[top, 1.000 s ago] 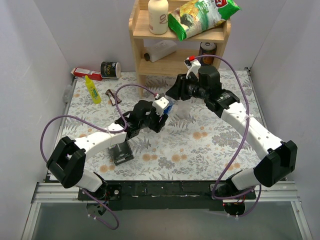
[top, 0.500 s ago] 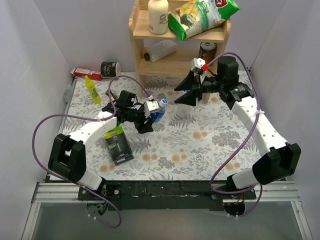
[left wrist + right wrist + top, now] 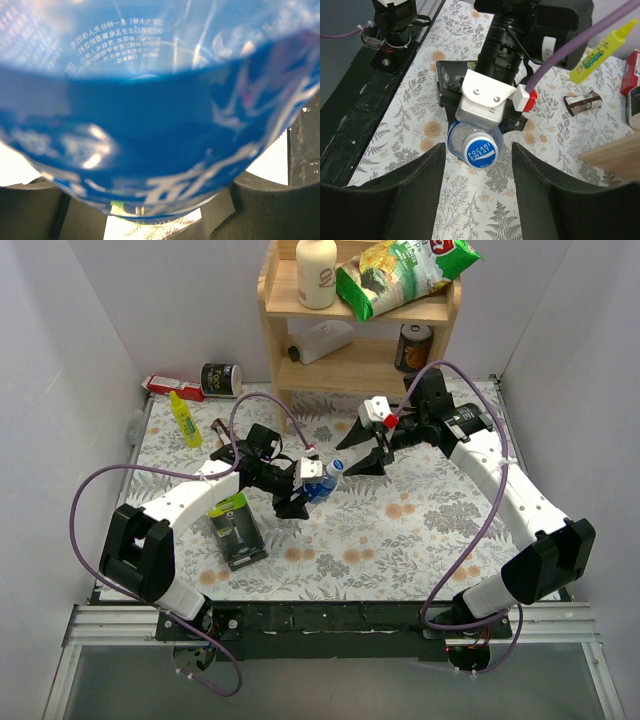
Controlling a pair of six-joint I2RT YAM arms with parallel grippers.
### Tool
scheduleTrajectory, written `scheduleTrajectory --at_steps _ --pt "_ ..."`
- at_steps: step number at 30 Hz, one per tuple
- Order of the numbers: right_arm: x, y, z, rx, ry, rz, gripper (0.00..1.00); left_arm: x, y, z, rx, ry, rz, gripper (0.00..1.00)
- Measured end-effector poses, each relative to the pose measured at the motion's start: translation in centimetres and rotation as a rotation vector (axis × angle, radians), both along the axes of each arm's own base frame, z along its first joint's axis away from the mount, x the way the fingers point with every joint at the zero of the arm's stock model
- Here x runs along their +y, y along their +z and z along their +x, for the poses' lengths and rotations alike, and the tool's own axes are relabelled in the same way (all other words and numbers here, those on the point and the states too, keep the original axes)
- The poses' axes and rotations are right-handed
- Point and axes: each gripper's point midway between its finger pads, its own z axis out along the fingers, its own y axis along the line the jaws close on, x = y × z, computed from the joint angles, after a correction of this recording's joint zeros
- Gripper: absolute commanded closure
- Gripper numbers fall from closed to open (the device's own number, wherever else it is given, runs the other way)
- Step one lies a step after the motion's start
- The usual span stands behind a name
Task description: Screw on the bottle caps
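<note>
A: Since the left wrist camera is filled almost edge to edge by a blue label, what does it really give you?

B: Little. The bottle (image 3: 150,125) sits right against the lens, blurred, with its neck and base both out of frame. Only the dark fingers (image 3: 30,215) show, low in each corner, with the bottle wedged between them.

A: So the left gripper (image 3: 303,492) is clamped on it?

B: Yes, closed round the labelled body. The overhead view shows the bottle held over the middle of the floral table (image 3: 420,530), neck pointing toward the right arm.

A: And the cap (image 3: 337,466)?

B: From overhead it is only a small blue-and-white dot. The right wrist camera looks straight onto it and reads POCARI SWEAT. It sits on the bottle's mouth; how far it is threaded I cannot tell.

A: The right gripper (image 3: 358,464)?

B: Spread wide. Its fingers (image 3: 415,175) appear either side of the cap with a gap on each side, gripping nothing. Whether the tips are level with the cap is unclear.

A: Anything cut off there?

B: The black pouch (image 3: 452,75) is mostly hidden behind the left arm, though overhead it lies whole beside the left forearm. The red box (image 3: 631,75) and the wooden shelf (image 3: 615,155) are clipped by the frame edge. The yellow squeeze bottle (image 3: 600,50) lies near them.
</note>
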Motion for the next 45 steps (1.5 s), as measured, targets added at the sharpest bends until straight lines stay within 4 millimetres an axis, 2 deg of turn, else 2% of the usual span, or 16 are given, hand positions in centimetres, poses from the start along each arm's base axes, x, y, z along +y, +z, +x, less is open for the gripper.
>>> scheduleTrajectory --at_steps 7,14,23,27,32,39,40,41,43,44,45 --pt "0.5 -0.6 -1.0 0.006 0.031 -0.013 0.47 -0.6 0.1 -0.5 -0.004 -0.023 -0.007 1.0" --pt "0.4 -0.9 -0.7 0.001 0.017 -0.026 0.48 -0.8 0.2 -0.4 -0.006 -0.019 -0.012 1.0" --pt "0.5 -2.1 -0.3 0.021 -0.002 -0.04 0.65 -0.9 0.2 -0.4 -0.006 -0.016 -0.012 1.0" --pt "0.7 -1.9 -0.1 0.036 -0.015 -0.036 0.83 -1.0 0.3 -0.3 -0.008 -0.012 -0.013 1.0" --pt "0.9 -2.4 0.8 0.104 -0.085 -0.041 0.97 -1.0 -0.1 0.1 0.0 0.039 0.001 1.0" --pt "0.8 -4.0 1.5 0.356 -0.254 -0.084 0.99 -1.6 -1.9 -0.4 -0.003 0.186 0.023 1.0" --pt "0.8 -4.0 1.7 0.369 -0.268 -0.086 0.99 -1.6 -1.9 -0.4 -0.002 0.204 0.021 0.95" --pt "0.8 -4.0 1.9 0.373 -0.28 -0.087 0.99 -1.8 -1.8 -0.3 0.0 0.221 0.018 0.84" --pt "0.7 -3.8 2.2 0.359 -0.296 -0.086 0.99 -1.9 -1.8 -0.2 0.001 0.245 0.011 0.45" --pt "0.7 -3.7 2.2 0.352 -0.299 -0.087 0.99 -2.0 -1.7 -0.1 -0.002 0.253 0.005 0.02" --pt "0.7 -3.6 2.3 0.34 -0.299 -0.089 0.99 -2.1 -1.6 -0.1 -0.005 0.262 0.001 0.02"
